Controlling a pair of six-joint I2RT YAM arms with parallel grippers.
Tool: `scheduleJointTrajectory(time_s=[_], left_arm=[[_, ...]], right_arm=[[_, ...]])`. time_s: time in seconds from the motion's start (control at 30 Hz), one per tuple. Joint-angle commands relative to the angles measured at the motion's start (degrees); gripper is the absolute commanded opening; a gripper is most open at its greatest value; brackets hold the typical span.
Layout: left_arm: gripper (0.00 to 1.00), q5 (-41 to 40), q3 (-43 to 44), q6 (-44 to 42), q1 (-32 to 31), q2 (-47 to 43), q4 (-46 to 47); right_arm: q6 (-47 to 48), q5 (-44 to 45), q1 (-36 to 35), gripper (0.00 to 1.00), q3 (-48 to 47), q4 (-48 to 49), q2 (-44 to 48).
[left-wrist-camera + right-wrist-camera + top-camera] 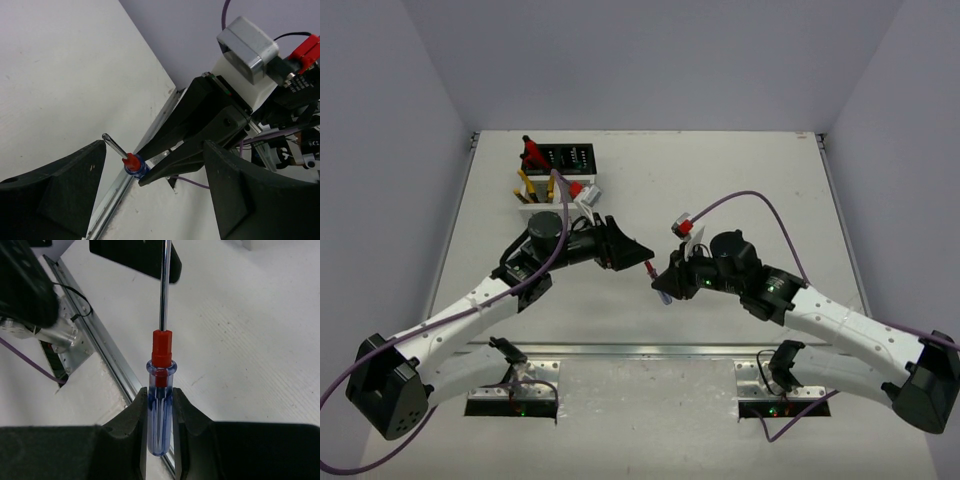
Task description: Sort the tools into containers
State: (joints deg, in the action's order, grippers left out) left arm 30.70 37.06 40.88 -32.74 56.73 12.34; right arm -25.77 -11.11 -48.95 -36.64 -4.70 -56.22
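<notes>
My right gripper (160,422) is shut on the clear blue handle of a screwdriver (160,405) with a red collar. Its steel shaft points up towards one black finger (135,257) of my left gripper. In the top view the screwdriver (658,284) hangs in my right gripper (665,290) above the table's middle. My left gripper (638,257) is open and empty, facing it. In the left wrist view the screwdriver (133,163) sits between my left gripper's spread fingers (55,192). The black container (568,158) and the white container (542,209) stand at the back left.
Red-and-black cutters (531,151) stick out of the black container. Two yellow-handled pliers (526,186) stand in the white one. A metal rail (640,349) runs along the near edge. Purple cables loop over both arms.
</notes>
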Motion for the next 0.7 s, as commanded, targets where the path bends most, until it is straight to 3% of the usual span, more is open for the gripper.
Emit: scheduleJointTrajectory(time_s=[0.0,0.07,0.17,0.23,0.27,0.37,0.4,0.43,0.5,0.53,0.57,0.63,0.67], left_arm=[[0.73,0.33,0.90,1.13,-1.97,1.01,5.77],[0.70,0.07,0.55,1.23,-2.16,0.93,5.70],[0.29,0.65,0.29,1.88,-2.75,1.09,6.70],[0.08,0.79,0.97,2.01,-2.71,1.16,6.38],[0.01,0.09,1.51,1.87,-2.71,1.09,5.50],[0.00,-3.07,3.18,0.88,-2.77,0.67,2.37],[0.00,-4.04,3.79,0.44,-2.77,0.58,1.49],[0.00,-6.01,5.28,-0.35,-2.77,0.65,-1.17],[0.00,-9.62,6.52,-2.01,-2.77,0.84,-3.61],[0.00,-11.66,7.39,-3.00,-2.77,1.01,-5.21],[0.00,-14.50,7.98,-3.86,-2.77,1.23,-6.29],[0.00,-18.57,9.34,-5.36,-2.77,1.65,-8.35],[0.00,-22.10,10.28,-6.08,-2.77,1.92,-9.72]], right_arm=[[2.04,-2.52,-0.01,0.00,-4.14,1.20,1.47],[1.95,-2.53,-0.01,0.00,-4.44,1.28,1.63],[1.95,-3.06,-0.01,0.00,-6.27,1.44,0.89],[1.92,-2.31,-0.01,0.00,-6.84,1.54,0.35],[1.98,-2.18,-0.01,0.00,-6.99,1.54,0.06],[2.13,-1.47,-0.01,0.04,-6.78,1.80,-0.30],[2.04,-1.12,-0.01,0.10,-6.52,1.89,-0.21],[1.81,0.52,-0.01,0.27,-6.28,1.81,-0.13],[1.77,1.48,-0.01,0.34,-5.90,1.63,0.40],[1.88,2.02,-0.01,0.43,-5.77,1.49,0.61],[1.94,2.77,-0.01,0.57,-5.66,1.17,0.87],[2.02,5.29,-0.01,0.94,-5.97,-1.42,1.45],[2.04,7.27,-0.01,0.99,-6.28,-3.11,1.75]])
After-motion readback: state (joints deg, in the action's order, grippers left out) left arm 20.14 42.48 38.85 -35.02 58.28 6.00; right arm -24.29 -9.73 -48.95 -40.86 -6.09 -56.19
